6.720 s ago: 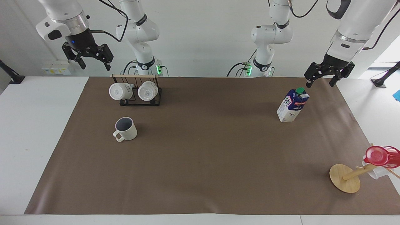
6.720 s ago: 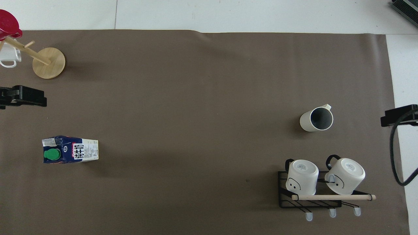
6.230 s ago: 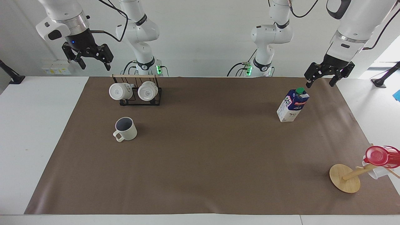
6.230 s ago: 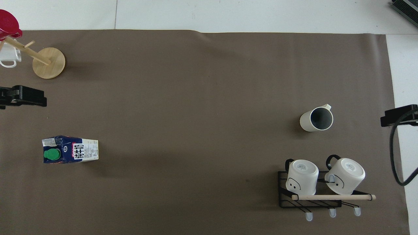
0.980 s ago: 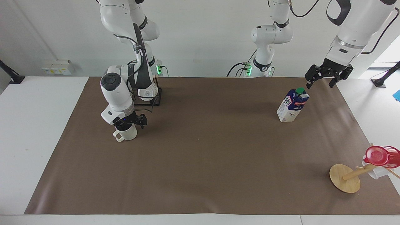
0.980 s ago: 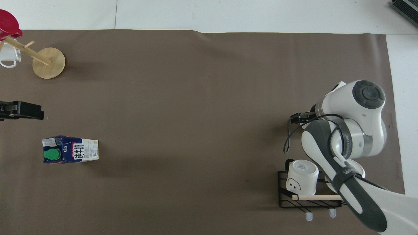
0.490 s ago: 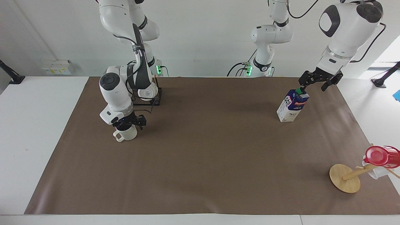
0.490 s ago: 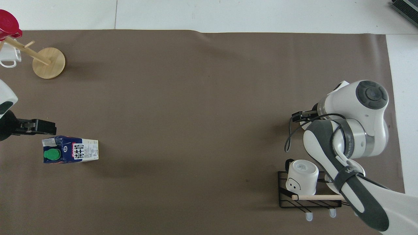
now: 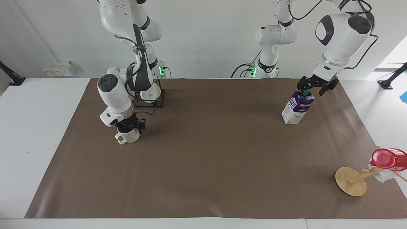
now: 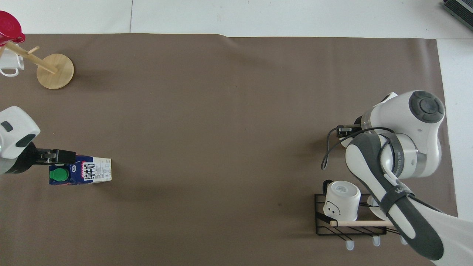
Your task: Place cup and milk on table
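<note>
Two tools work at once: right tool [image 9: 128, 127] closing on cup [image 9: 127, 136] rim to lift; left tool [image 9: 314, 87], spread, straddles milk [image 9: 297, 107] cap.

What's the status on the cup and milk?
Right gripper down on the cup. Left gripper open over the milk. Nothing in the way.
</note>
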